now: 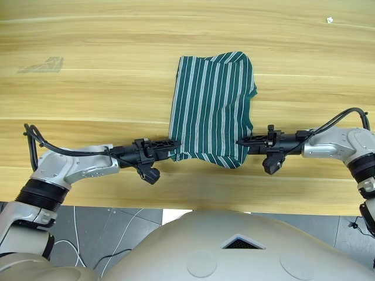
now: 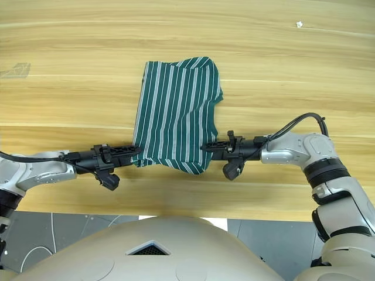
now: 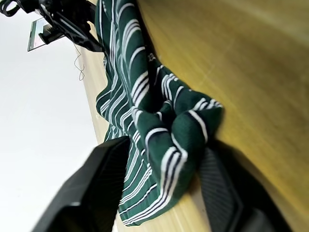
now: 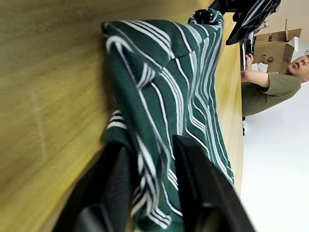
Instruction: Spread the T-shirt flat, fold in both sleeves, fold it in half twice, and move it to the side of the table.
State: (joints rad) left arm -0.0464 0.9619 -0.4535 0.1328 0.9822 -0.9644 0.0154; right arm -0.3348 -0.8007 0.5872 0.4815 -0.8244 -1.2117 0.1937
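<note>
A dark green T-shirt [image 1: 212, 105] with white stripes lies on the wooden table [image 1: 88, 93] as a narrow upright rectangle with its sides folded in. My left gripper [image 1: 174, 144] is at its near left corner, and the left wrist view has a bunched wad of cloth [image 3: 178, 140] between the two black fingers [image 3: 104, 186]. At the near right corner, my right gripper [image 1: 241, 140] has the hem [image 4: 149, 159] between its fingers [image 4: 198, 186]. Both near corners rest on the wood.
A small white scrap [image 1: 329, 20] lies at the far right of the table and a grey mark [image 1: 42, 64] at the far left. The table's near edge [image 1: 176, 206] runs just behind both arms. Bare wood stretches to either side of the shirt.
</note>
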